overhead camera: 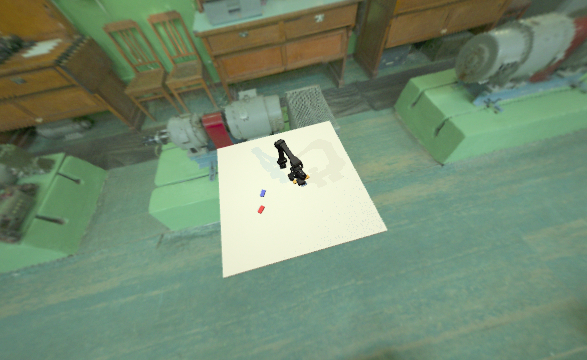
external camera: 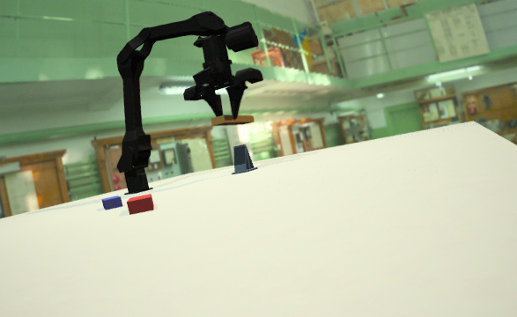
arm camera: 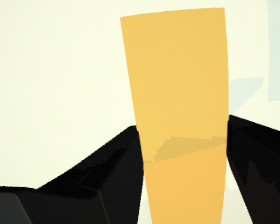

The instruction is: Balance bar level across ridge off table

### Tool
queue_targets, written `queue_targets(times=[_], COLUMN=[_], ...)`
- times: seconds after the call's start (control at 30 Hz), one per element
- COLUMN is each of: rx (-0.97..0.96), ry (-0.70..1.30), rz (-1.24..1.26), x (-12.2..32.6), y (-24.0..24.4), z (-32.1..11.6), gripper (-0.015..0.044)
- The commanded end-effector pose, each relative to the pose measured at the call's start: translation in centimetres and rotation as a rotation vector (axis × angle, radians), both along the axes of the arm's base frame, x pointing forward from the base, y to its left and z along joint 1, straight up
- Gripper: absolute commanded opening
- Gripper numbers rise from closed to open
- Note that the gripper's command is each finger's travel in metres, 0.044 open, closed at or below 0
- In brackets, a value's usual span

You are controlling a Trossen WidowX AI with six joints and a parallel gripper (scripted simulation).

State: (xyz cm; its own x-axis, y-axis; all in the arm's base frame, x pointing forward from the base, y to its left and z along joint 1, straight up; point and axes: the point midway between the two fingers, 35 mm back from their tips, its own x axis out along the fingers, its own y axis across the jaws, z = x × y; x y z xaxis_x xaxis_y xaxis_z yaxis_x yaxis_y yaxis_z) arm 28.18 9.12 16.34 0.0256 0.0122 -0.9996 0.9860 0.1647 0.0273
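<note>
The orange-yellow bar (overhead camera: 307, 176) (external camera: 243, 120) (arm camera: 176, 75) is in the air, nearly level in the exterior view. My gripper (external camera: 227, 116) (arm camera: 181, 131) is shut on the bar, with one black finger against each long side, and points down. The dark blue-grey ridge (external camera: 241, 159) stands upright on the pale table (overhead camera: 323, 215) (external camera: 328, 220). In the exterior view the bar appears above the ridge and slightly left of it, with a visible gap between them. In the top view the arm hides most of the ridge; the wrist view does not show it.
A blue block (overhead camera: 263, 193) (external camera: 112, 202) and a red block (overhead camera: 261, 209) (external camera: 140, 204) lie on the table, away from the ridge. The arm's base (overhead camera: 282, 164) (external camera: 137, 182) stands behind them in the exterior view.
</note>
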Motion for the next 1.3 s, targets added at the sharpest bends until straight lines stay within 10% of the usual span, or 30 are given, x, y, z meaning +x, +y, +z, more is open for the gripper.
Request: queue_targets(times=[0.0,1.27], rx=[-0.003,-0.002], ry=[0.003,0.004], rz=[-0.007,-0.012], x=[-0.8,-1.6], y=[1.1,2.5], z=[-0.1,-4.5], gripper=[0.0000,0.0000])
